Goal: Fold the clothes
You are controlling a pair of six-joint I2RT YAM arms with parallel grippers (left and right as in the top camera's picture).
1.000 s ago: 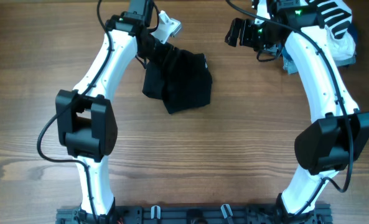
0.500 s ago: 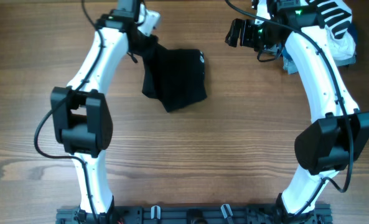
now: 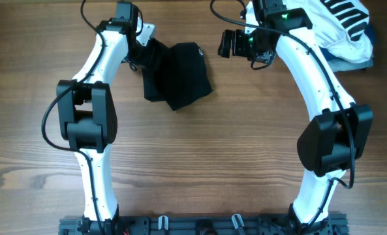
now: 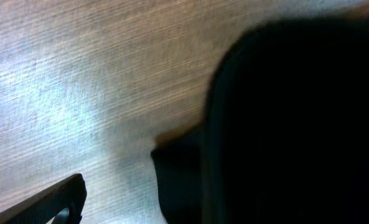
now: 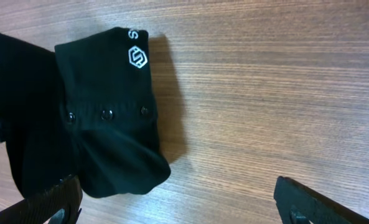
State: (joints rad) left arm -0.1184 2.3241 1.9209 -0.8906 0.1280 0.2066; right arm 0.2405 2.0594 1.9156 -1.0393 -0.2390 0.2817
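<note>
**Fig. — Fold in progress, overhead and wrist views.** The clothes (image 3: 178,77) lay in a loose, uneven bundle on the desk (image 3: 245,163), between the two tools. The bundle was touching the left tool (image 3: 141,44) and lay a short way ahead of the right tool (image 3: 227,44).

The right tool was wide open and empty, with both its fingers (image 5: 47,202) clear of the cloth. Its camera showed a white logo (image 5: 136,57) and a row of snaps (image 5: 104,114) on the side of the bundle facing it.

Black cloth filled nearly half of the left wrist view. One finger (image 4: 47,202) showed, set far out to the side as with spread jaws; the other was hidden. No grip on the cloth could be made out.

To finish the fold cleanly, each tool would probably do best to pinch a single layer at the outer corner nearest it, not the whole bundle. The tools could then lift low and together and lay the edges down evenly. A deep bite would likely drag the bundle across the desk. The striped garment (image 3: 343,23) behind the right arm had to be kept clear.
</note>
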